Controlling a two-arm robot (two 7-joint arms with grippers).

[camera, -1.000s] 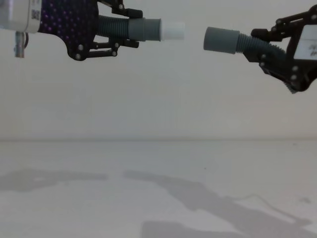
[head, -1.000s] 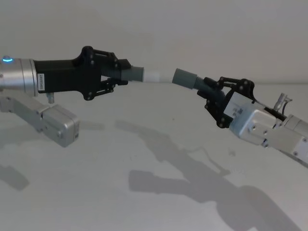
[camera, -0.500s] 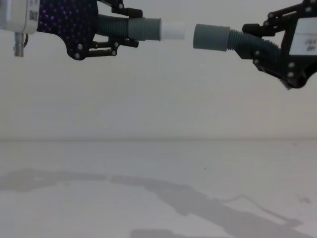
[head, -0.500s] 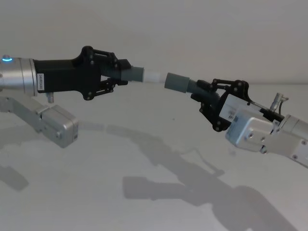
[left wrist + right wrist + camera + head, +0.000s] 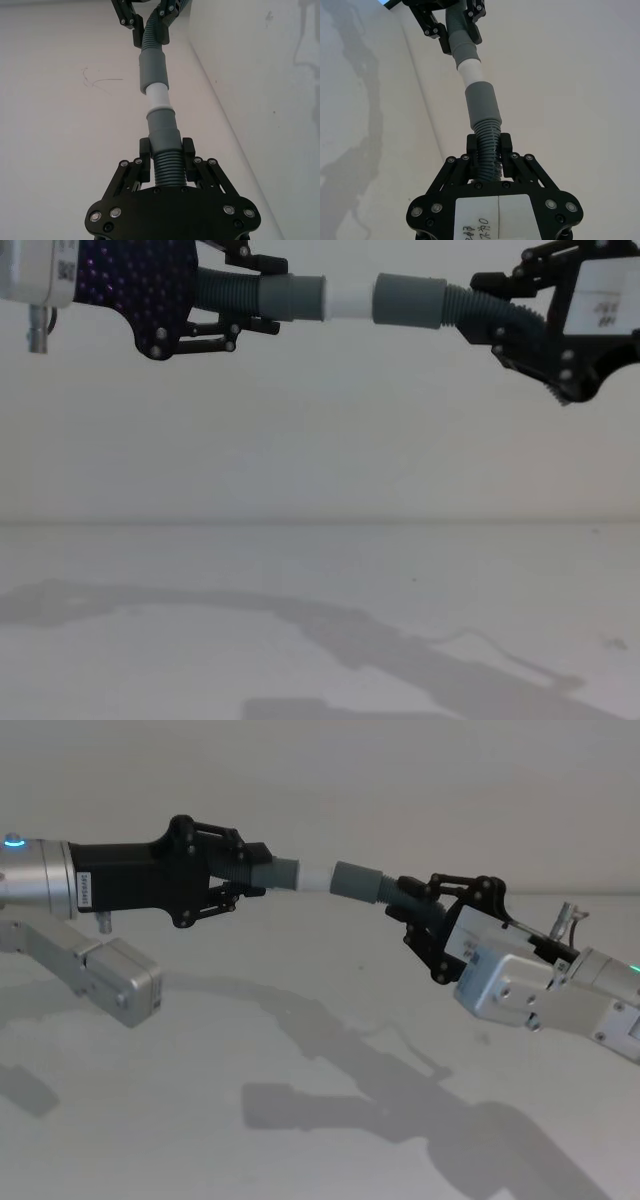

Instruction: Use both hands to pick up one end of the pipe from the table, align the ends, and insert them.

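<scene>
The white tube tip (image 5: 349,299) has its end just inside the mouth of the wider grey cuff (image 5: 409,301), so the two hose pieces meet end to end in the air, well above the white desk (image 5: 320,620). Most of the white tip still shows between the two cuffs. The tip belongs to the ribbed hose piece (image 5: 262,872) held by the left end effector (image 5: 228,875), whose fingers (image 5: 145,155) are closed on the ribbed part just behind its smooth cuff. The other hose piece (image 5: 470,306) bends slightly down toward the right end effector (image 5: 425,915), whose fingers (image 5: 473,145) are likewise clamped on the ribs behind the wide cuff. Shadows of both arms lie across the desk beneath them.
</scene>
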